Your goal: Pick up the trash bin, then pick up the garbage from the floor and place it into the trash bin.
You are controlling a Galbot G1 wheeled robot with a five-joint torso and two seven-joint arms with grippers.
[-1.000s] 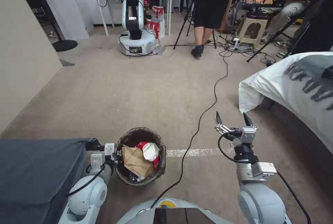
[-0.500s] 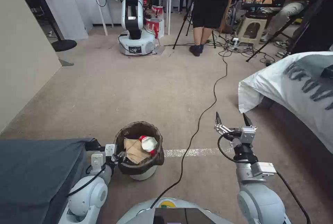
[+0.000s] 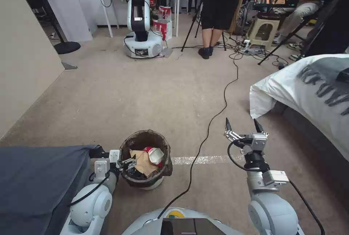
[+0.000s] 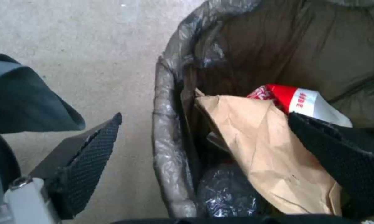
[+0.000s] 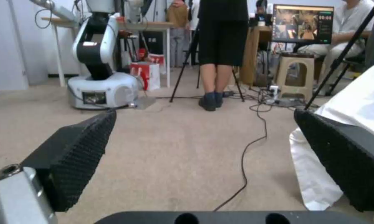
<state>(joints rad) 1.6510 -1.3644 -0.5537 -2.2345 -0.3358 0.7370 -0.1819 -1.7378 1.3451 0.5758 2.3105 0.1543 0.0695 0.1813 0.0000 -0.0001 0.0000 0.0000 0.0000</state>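
Observation:
The trash bin (image 3: 146,182), a small white bucket lined with a dark bag, stands upright on the carpet in front of me. Inside lie pieces of garbage: a brown paper bag (image 4: 261,146), a red-white paper cup (image 4: 303,99) and a dark shiny wrapper (image 4: 226,193). My left gripper (image 3: 127,163) is open at the bin's near-left rim (image 4: 164,124). One finger (image 4: 87,155) is outside the rim and the other (image 4: 344,158) is over the bin's contents. My right gripper (image 3: 243,127) hangs open and empty to the right of the bin, above the carpet.
A black cable (image 3: 207,129) runs across the carpet just right of the bin, over a white tape line (image 3: 203,160). A bed with a white duvet (image 3: 309,89) fills the right side. Dark grey cloth (image 3: 36,180) lies at my left. Another robot (image 3: 141,27), a person's legs and tripods stand far ahead.
The bin has gone down from a raised, tilted hold and now stands on the floor. My left gripper has opened off its rim. The right arm has stayed still.

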